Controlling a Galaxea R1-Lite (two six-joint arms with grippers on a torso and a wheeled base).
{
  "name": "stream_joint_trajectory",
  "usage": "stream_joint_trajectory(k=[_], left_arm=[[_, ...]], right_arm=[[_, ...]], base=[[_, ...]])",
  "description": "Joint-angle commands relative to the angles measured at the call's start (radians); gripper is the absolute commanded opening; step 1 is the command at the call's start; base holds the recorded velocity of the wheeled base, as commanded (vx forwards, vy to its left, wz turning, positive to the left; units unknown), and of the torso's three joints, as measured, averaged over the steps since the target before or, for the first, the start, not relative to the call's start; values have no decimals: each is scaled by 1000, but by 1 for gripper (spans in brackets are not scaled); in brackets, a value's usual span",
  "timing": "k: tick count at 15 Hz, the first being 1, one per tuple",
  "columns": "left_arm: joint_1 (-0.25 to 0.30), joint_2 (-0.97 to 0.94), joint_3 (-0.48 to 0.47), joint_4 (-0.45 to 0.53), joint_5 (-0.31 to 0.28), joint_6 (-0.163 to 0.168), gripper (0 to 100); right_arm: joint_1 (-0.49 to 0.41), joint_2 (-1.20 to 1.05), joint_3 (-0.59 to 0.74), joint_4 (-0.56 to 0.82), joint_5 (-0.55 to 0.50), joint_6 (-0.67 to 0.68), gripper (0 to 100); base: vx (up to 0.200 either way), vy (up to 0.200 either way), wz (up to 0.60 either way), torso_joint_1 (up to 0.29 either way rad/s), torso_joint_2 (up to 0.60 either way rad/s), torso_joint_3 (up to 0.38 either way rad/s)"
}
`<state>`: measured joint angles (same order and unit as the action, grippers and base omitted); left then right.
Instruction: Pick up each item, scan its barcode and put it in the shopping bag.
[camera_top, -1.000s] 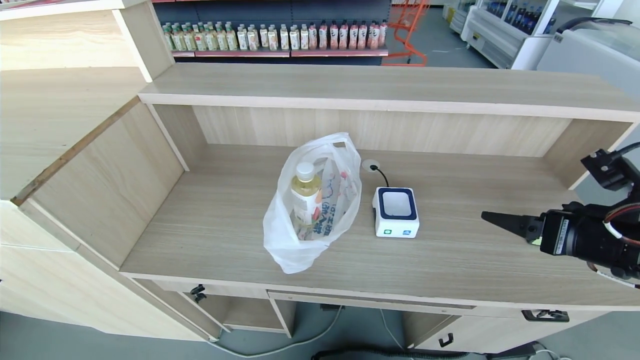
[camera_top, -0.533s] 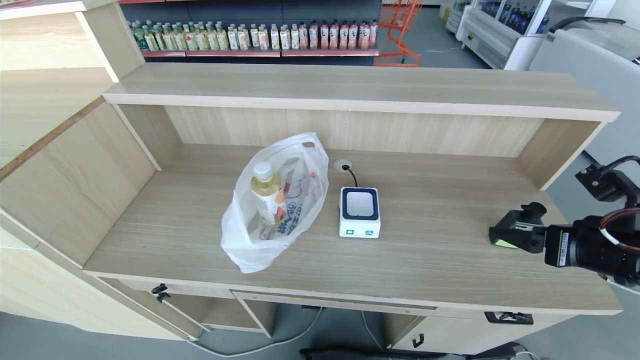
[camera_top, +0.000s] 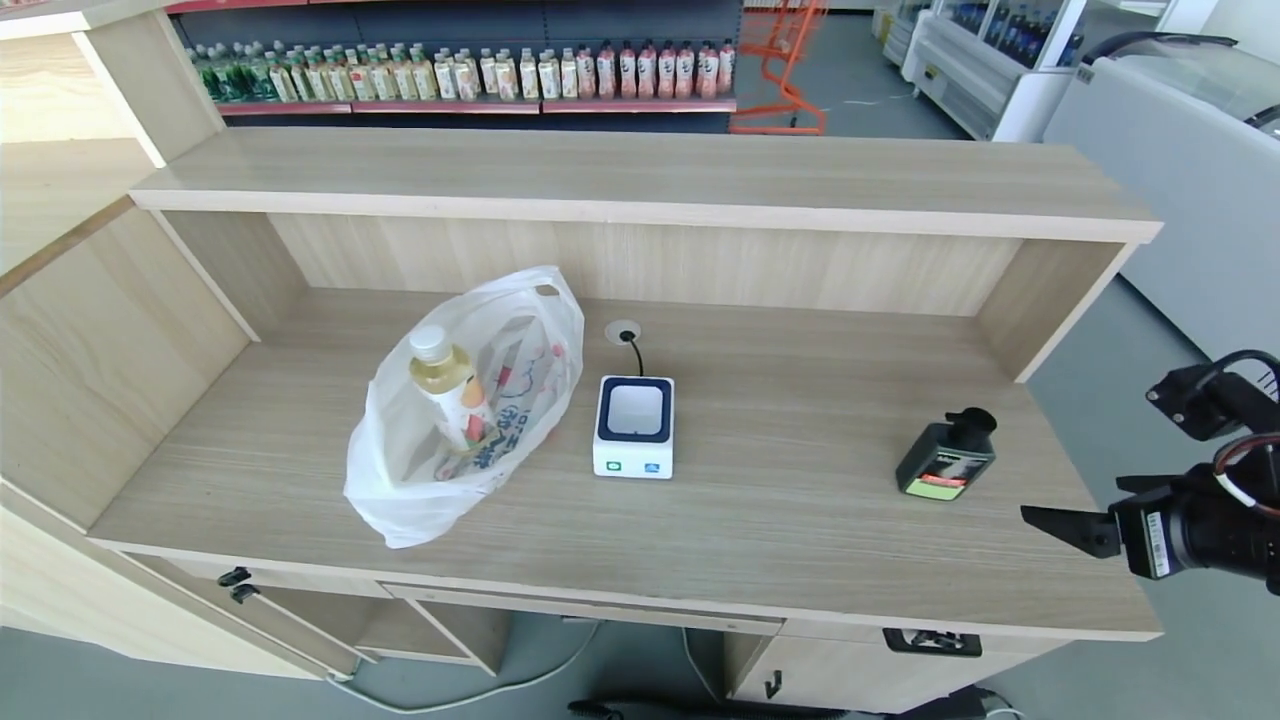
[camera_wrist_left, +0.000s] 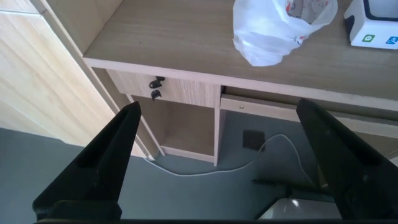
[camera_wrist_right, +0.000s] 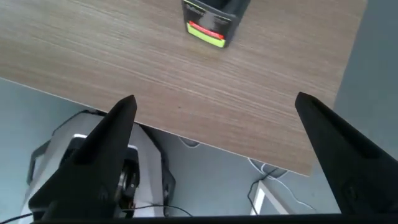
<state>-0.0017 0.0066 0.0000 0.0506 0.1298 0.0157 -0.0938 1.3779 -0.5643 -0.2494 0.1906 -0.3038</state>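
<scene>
My right gripper (camera_top: 1045, 520), wide open and empty, sits near the bottle (camera_top: 945, 463) on the counter (camera_top: 800, 530), having backed off it since a moment ago.

We see the wooden counter (camera_top: 800, 530) carrying a white shopping bag (camera_top: 393, 480) at its left, a barcode scanner (camera_top: 634, 426) just beside it, and a dark pump bottle (camera_top: 946, 458) well apart, near the right end.
</scene>
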Motion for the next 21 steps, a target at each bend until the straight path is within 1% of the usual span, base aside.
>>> stream_joint_trajectory(k=[1, 2, 4, 7, 8, 9, 11, 14, 17, 19, 21], left_arm=[[0, 1, 0, 0, 1, 0, 100], [0, -5, 0, 0, 1, 0, 100], [0, -5, 0, 0, 1, -2, 100], [0, -5, 0, 0, 1, -2, 100], [0, -5, 0, 0, 1, -2, 100], [0, -5, 0, 0, 1, -2, 100], [0, -5, 0, 0, 1, -2, 100], [0, -5, 0, 0, 1, -2, 100], [0, -5, 0, 0, 1, -2, 100], [0, -5, 0, 0, 1, -2, 100], [0, -5, 0, 0, 1, -2, 100]], right_arm=[[-63, 47, -3, 16, -59, -90, 100], [-64, 66, -16, 13, -63, -93, 100], [-58, 133, -72, 18, -62, -104, 100], [-58, 227, -128, 67, -53, -215, 100], [-40, 254, -148, 68, -45, -224, 100], [3, 274, -166, 70, -23, -224, 100], [43, 331, -207, 61, 1, -247, 100], [111, 398, -249, 7, 61, -270, 100], [158, 466, -255, -79, 62, -284, 100], [195, 515, -258, -165, 56, -291, 100], [204, 552, -267, -215, 58, -322, 100]], base=[[0, -200, 0, -2, 2, 2], [0, -200, 0, 2, 2, 7], [0, 0, 0, 0, 0, 0], [0, 0, 0, 0, 0, 0], [0, 0, 0, 0, 0, 0], [0, 0, 0, 0, 0, 0], [0, 0, 0, 0, 0, 0], [0, 0, 0, 0, 0, 0], [0, 0, 0, 0, 0, 0], [0, 0, 0, 0, 0, 0], [0, 0, 0, 0, 0, 0]])
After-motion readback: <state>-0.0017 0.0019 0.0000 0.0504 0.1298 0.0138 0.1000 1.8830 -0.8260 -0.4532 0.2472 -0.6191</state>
